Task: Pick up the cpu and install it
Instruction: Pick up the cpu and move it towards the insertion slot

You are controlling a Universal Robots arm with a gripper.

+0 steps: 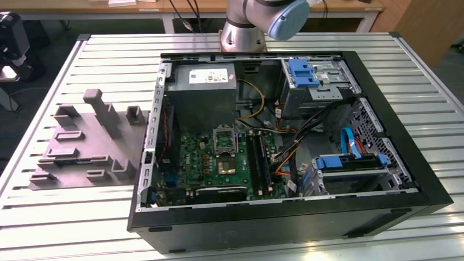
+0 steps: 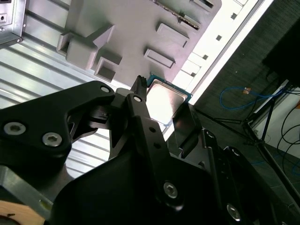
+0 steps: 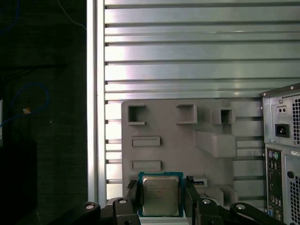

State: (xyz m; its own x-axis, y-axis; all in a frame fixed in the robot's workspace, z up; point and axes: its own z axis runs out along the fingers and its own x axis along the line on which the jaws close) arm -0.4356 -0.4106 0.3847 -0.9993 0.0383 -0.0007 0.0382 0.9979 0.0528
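Observation:
The cpu [image 3: 160, 199] is a small square chip with a silvery top and a teal-green rim. It sits between the two black fingers of my gripper [image 3: 161, 191], which is shut on its opposite edges. In the second wrist view the cpu [image 2: 165, 99] shows its shiny top between the fingertips [image 2: 139, 101]. Both wrist views show it hanging well above the grey moulded parts tray [image 3: 187, 140] on the slatted metal table. In the exterior view the open computer case [image 1: 406, 179] lies on its side, with the green motherboard [image 1: 199, 157] and its socket frame [image 1: 223, 138] exposed.
The grey parts tray [image 1: 83, 144] lies at the exterior view's left of the case on the slatted table [image 1: 94, 217]. Inside the case are a power supply [image 1: 206, 92], blue drive brackets [image 1: 303, 73] and loose cables [image 1: 290, 147]. The arm's base [image 1: 254, 22] stands behind the case.

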